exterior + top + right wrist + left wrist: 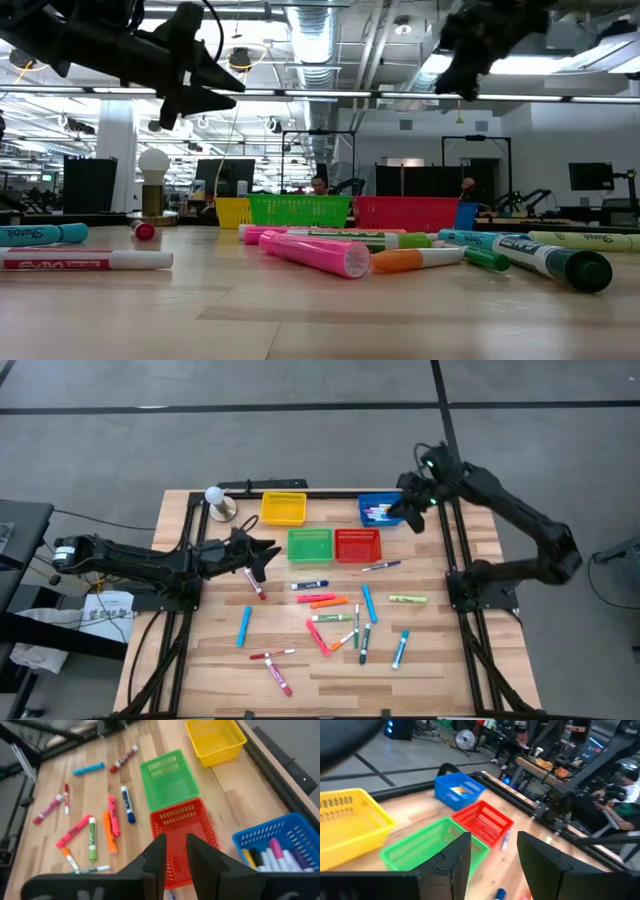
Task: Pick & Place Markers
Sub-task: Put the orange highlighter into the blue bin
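Across the front half of the wooden table (215,660) lie the markers (330,618), scattered loose: a red pair (273,665) nearest the front edge, a blue one (244,626) to their left, and a mixed cluster of pink, orange, green and blue toward the middle, with a yellow-green one (407,599) off to the right. Farther back stand 4 mesh baskets: the green basket (310,544) and red basket (358,544) side by side, then the yellow basket (283,509) and blue basket (380,509) behind them. More markers lie inside the blue basket, pink, white and purple caps showing in my right wrist view. My left gripper (262,552) hangs above the table just left of the green basket, over a red-capped marker (255,583), its fingers (452,865) apart and holding nothing. My right gripper (411,510) hovers at the right side of the blue basket; its fingers (156,857) stand close together with a narrow gap, and nothing sits between them. At the back left corner stands a round white bulb on a base (217,501).
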You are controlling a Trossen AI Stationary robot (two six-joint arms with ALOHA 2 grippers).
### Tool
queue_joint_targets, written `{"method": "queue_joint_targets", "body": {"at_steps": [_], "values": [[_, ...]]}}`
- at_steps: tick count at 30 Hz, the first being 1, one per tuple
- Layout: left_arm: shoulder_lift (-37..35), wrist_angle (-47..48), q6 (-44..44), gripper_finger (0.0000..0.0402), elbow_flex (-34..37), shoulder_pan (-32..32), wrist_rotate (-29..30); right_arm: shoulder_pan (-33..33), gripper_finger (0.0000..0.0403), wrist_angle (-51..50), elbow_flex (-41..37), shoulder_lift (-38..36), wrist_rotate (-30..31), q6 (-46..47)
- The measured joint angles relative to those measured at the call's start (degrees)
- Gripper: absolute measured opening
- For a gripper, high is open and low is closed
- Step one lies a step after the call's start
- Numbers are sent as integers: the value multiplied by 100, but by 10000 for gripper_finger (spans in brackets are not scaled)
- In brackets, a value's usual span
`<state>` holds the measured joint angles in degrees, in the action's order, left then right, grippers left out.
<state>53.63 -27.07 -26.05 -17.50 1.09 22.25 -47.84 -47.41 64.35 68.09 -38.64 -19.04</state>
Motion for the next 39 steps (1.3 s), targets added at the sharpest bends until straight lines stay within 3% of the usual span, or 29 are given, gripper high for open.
{"method": "queue_joint_targets", "body": {"at_steps": [9, 19, 32, 39], "values": [[225, 0, -297, 159, -299, -424, 2, 12, 63, 1740, -1864, -1939, -63, 1378], [1652, 68, -297, 159, -1326, -1036, -2, 359, 63, 2783, -3034, -3338, -40, 2566], [3149, 714, -644, 159, -2595, -2000, -119, 1085, 63, 3019, -3619, -4060, -23, 3020], [3599, 1723, -642, 159, -3469, -2391, -142, 1249, 63, 2991, -3657, -4058, 154, 3065]]}}
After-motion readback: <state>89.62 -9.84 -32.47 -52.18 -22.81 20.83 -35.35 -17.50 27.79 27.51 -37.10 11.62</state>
